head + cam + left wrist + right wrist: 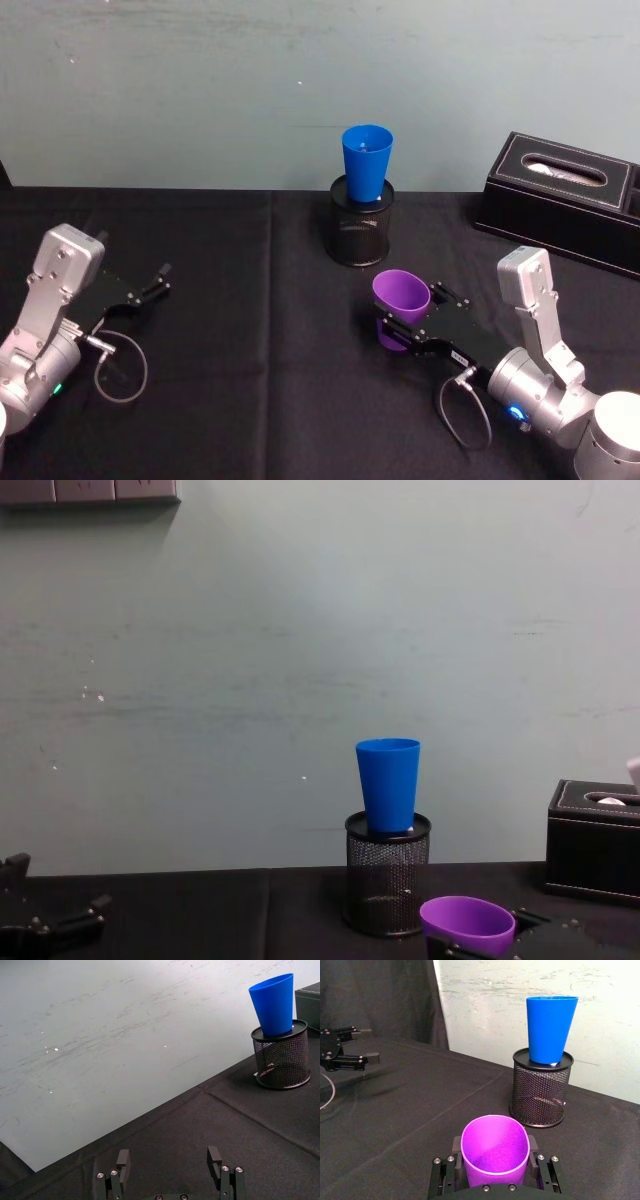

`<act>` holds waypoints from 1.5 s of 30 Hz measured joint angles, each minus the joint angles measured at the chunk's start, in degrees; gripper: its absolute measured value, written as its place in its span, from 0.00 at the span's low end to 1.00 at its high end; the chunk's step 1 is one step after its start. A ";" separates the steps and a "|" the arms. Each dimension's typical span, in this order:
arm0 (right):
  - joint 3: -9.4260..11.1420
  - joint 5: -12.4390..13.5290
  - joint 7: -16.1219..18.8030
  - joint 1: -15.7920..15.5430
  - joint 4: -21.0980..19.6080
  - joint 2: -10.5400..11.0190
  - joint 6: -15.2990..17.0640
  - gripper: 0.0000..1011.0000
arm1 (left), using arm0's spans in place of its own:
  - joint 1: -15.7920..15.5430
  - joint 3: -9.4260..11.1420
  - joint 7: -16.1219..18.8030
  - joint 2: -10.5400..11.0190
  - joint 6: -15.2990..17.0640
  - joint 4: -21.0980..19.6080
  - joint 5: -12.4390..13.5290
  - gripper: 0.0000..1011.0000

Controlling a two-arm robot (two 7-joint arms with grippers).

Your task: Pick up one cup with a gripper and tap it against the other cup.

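The short purple cup (pixel 400 297) sits tilted between the jaws of my right gripper (pixel 412 316), which is shut on its lower body at the front right of the table. The right wrist view shows the purple cup (pixel 495 1150) clamped from both sides by the gripper (pixel 495 1161). The taller blue cup (pixel 367 160) stands upright on the closed top of an upturned black wire-mesh pen holder (pixel 361 228), a short way beyond the purple cup and apart from it. My left gripper (pixel 155 281) rests open and empty at the far left.
A black tissue box (pixel 565 200) stands at the back right. A black cloth (pixel 250 330) covers the table, and a pale wall (pixel 200 90) rises behind it. A loose cable loop (pixel 120 370) lies beside the left arm.
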 joint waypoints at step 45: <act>0.00 0.00 0.00 0.00 0.00 0.00 0.00 0.73 | 0.00 0.00 0.00 0.00 0.00 0.00 0.00 1.00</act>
